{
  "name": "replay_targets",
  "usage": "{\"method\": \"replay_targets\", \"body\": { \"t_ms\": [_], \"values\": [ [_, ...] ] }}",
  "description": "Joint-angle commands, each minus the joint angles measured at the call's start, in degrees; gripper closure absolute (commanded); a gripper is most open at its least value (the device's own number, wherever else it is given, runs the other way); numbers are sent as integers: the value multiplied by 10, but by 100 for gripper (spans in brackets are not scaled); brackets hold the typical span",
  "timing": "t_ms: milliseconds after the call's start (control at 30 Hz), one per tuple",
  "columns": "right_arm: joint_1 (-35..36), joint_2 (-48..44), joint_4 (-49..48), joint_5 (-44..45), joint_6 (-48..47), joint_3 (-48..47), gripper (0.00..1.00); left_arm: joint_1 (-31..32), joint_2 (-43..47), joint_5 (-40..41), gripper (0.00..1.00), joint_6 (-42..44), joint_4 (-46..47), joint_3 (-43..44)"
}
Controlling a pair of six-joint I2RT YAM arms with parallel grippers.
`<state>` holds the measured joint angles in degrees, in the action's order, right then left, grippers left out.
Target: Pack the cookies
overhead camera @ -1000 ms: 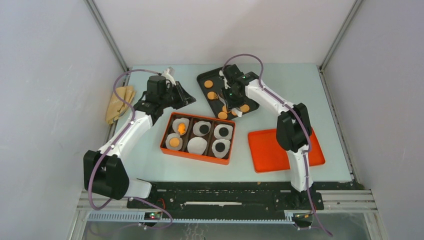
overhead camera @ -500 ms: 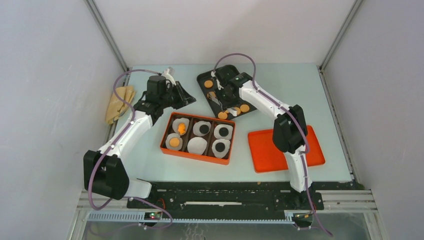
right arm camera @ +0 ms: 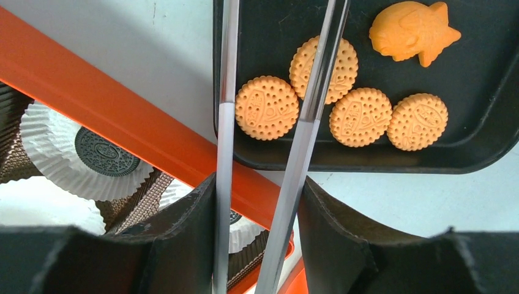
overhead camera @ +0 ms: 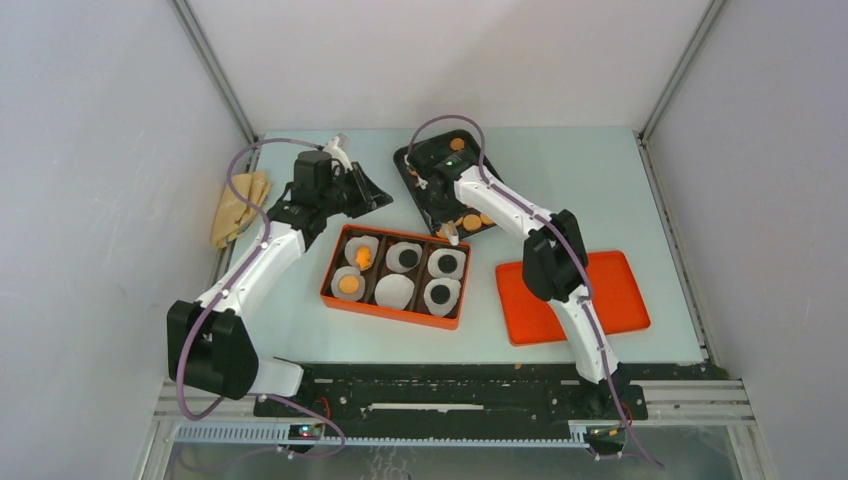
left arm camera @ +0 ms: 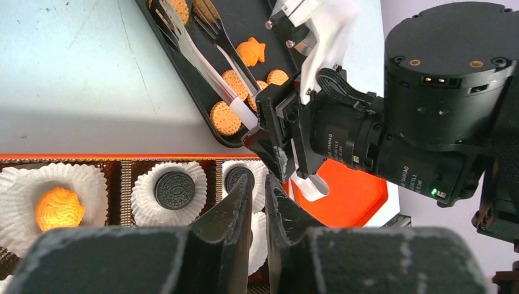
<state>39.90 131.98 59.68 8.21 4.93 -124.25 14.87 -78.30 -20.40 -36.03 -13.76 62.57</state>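
Gripping tongs (right arm camera: pixel 300 141) aimed along the cookies (right arm camera: pixel 343 98), right pincer (right arm camera: pixel 257 202); left pincer (left arm camera: pixel 257 208) nearly closed, empty.

No lettering can be read: small white print on the right arm's black housing (left arm camera: pixel 373 160) is too blurred.

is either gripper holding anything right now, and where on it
The right gripper holds metal tongs by their handle end, arms reaching over the black tray. The left gripper holds nothing, its jaws nearly together.
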Motion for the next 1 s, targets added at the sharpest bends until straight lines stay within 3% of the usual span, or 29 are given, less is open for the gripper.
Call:
{"method": "replay_targets", "body": {
  "t_ms": [0,100,267,400,700,967],
  "values": [
    [4,8,14,13,-2,-46,46,-2,16,-15,82,2,26,-17],
    [0,22,25,18,4,-71,51,-2,16,-17,82,2,27,-18],
    [-10,16,18,21,13,-73,77,-2,17,-21,82,3,26,-18],
    [-16,-34,-1,32,18,-29,90,-3,21,-21,82,2,24,-15],
    [-8,-255,-70,42,15,179,95,-9,28,-10,83,-2,17,-4],
    [70,-410,-62,-7,3,303,95,-17,34,2,83,0,6,-7]
  ]
}}
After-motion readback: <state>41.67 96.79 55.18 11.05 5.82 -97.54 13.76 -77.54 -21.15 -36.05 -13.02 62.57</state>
